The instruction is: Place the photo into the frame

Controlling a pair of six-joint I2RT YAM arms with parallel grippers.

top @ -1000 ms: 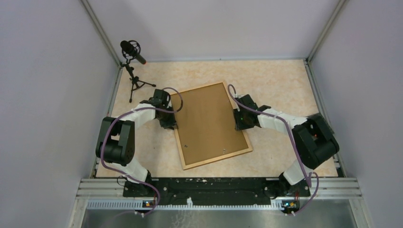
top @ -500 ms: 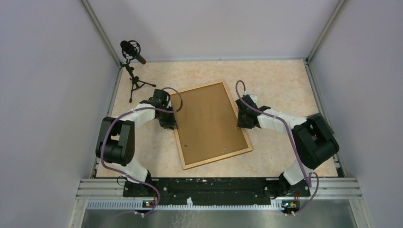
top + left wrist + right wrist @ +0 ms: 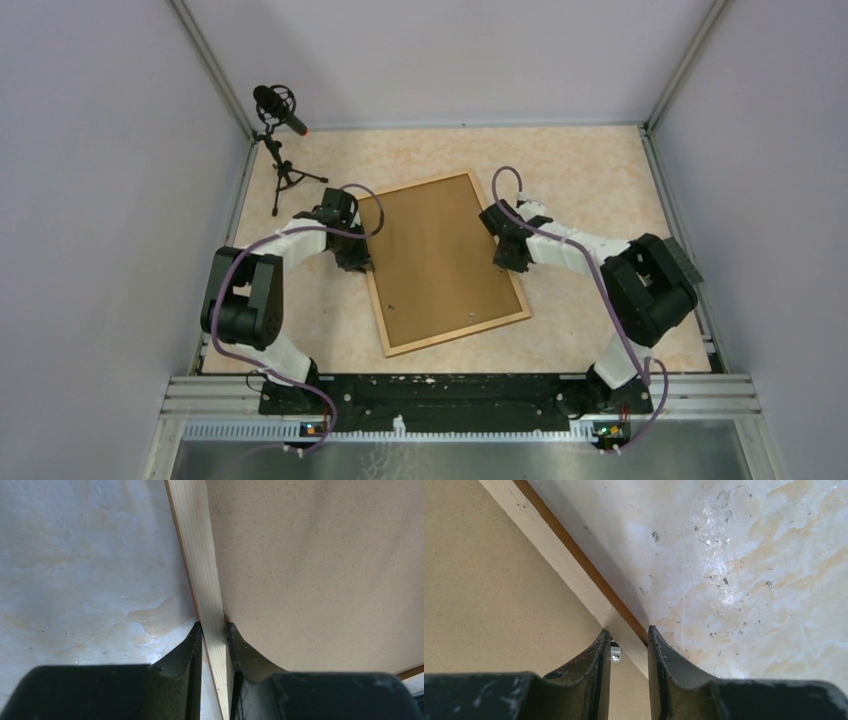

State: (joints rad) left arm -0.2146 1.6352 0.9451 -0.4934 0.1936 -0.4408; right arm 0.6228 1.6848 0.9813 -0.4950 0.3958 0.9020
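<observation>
Frame (image 3: 460,333): lies flat near the middle of the desk (image 3: 590,170), back side up and set askew to the desk's edges. A brown backing board (image 3: 440,255) fills the light wood moulding.

Left gripper (image 3: 356,260): at the frame's left long rail, about midway along it. In the wrist view one finger is on the desk side of the rail and the other on the board side. Both tips press against the wood, so the gripper is closed on the frame.

Right gripper (image 3: 501,256): at the opposite long rail, roughly level with the left one. Its fingers (image 3: 655,645) stand either side of the moulding, the outer one over bare desk and the inner one over the board. A small metal tab (image 3: 615,652) shows between the inner finger and the rail. This gripper is clamped on the wood.

Other item: a microphone on a small tripod (image 3: 282,150) stands in the far left corner, well apart from the frame
</observation>
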